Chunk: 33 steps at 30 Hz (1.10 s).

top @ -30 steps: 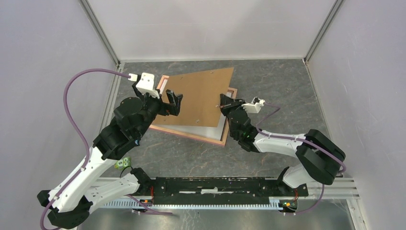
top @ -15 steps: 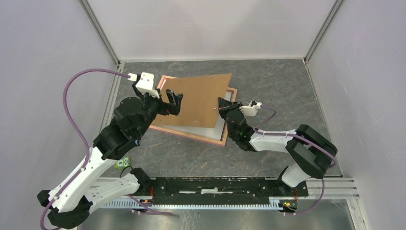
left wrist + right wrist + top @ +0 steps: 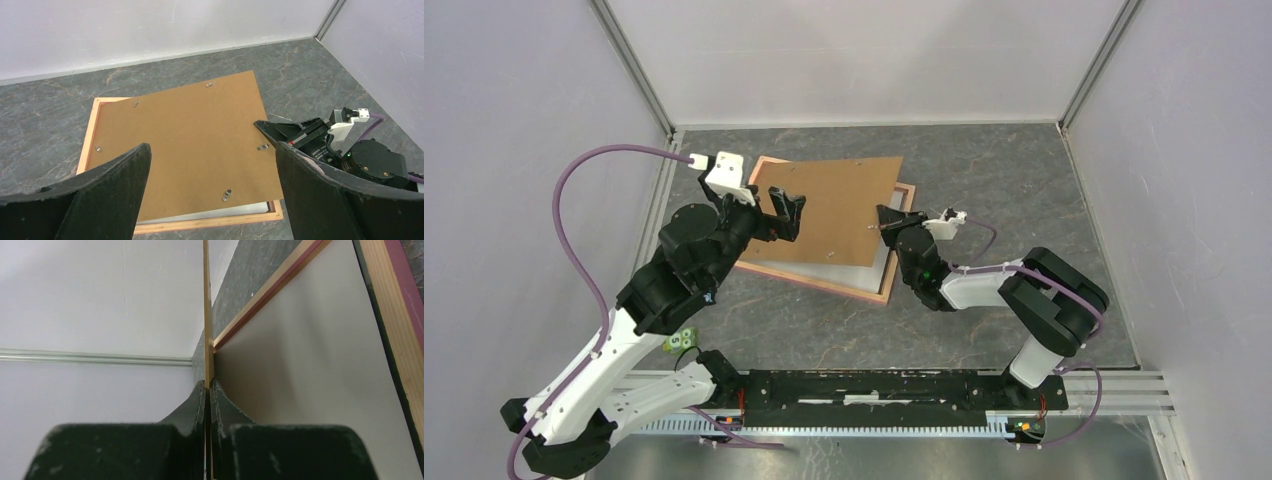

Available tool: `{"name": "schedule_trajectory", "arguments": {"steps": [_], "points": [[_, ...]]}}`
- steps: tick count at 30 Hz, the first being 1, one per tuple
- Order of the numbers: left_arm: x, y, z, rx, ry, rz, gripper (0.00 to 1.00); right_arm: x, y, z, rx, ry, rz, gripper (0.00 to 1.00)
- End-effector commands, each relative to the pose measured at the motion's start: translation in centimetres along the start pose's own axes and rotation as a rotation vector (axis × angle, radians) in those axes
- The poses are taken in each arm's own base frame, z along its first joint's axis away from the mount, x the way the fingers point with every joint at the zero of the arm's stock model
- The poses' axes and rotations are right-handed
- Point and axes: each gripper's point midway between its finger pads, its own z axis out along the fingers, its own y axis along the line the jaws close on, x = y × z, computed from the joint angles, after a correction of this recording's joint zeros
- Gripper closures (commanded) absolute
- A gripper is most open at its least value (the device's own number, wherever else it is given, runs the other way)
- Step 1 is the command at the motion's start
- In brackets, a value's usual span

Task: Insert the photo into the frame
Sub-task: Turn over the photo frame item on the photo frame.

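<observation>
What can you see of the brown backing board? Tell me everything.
The backing board is a thin, flat, brown rectangle that looks like fibreboard, with small metal tabs near its edges. It lies askew over the pink frame, one far corner overhanging the rim, with the photo white side up beneath. The right pincer is shut on its right edge.

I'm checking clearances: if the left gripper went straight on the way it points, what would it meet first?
Probably one of the walls, as the open left gripper points almost level, well above the brown backing board; how far off is unclear.
</observation>
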Motion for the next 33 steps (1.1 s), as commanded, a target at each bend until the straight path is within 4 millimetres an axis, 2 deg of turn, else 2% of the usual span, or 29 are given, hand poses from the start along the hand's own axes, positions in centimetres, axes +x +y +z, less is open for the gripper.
{"name": "schedule_trajectory", "arguments": {"steps": [1,3,5,8,13,16,19,22,23,24,26,28,30,33], "points": [[-1.4,-0.5,-0.4,0.031,-0.050,-0.014,0.00,1.1,2.3,-0.3,-0.101,0.073,0.080,0.80],[-1.3,-0.5,-0.3,0.030,-0.045,-0.012,0.00,1.5,1.7,-0.1,-0.085,0.097,0.035,0.59],[-1.2,-0.6,-0.2,0.031,-0.042,-0.010,0.00,1.9,1.1,0.0,-0.067,0.118,-0.019,0.47],[-1.1,-0.7,0.0,0.033,-0.037,-0.010,0.00,2.4,0.0,0.1,-0.042,0.156,-0.146,0.36],[-0.8,-0.9,0.2,0.040,-0.023,-0.006,0.00,2.5,-2.6,0.1,0.047,0.212,-0.463,0.20],[-0.7,-1.2,0.3,0.054,-0.018,-0.011,0.00,2.3,-4.2,-0.7,0.072,0.258,-0.602,0.16],[-0.4,-1.3,0.5,0.058,-0.009,-0.013,0.00,1.3,-4.5,-1.6,0.052,0.268,-0.739,0.15],[0.1,-1.2,1.0,0.052,0.007,-0.010,0.00,-0.4,-2.8,-1.6,0.022,0.240,-0.942,0.14],[0.4,-1.3,1.2,0.050,0.015,-0.009,0.00,-1.0,-2.2,-1.5,0.024,0.236,-1.043,0.07],[0.6,-1.3,1.5,0.048,0.023,-0.006,0.00,-1.7,-1.9,-1.3,0.044,0.226,-1.121,0.06],[1.0,-1.4,1.9,0.052,0.040,-0.005,0.00,-3.2,-1.9,-0.9,0.100,0.202,-1.269,0.02],[1.6,-1.3,2.4,0.044,0.058,-0.006,0.00,-4.0,-2.5,-0.8,0.146,0.205,-1.362,0.02],[2.3,-0.9,3.2,0.027,0.081,-0.008,0.00,-4.5,-3.6,-0.9,0.203,0.201,-1.370,0.02],[3.3,-0.5,4.2,0.007,0.115,-0.013,0.00,-4.3,-5.2,-1.2,0.252,0.210,-1.252,0.02]]}}
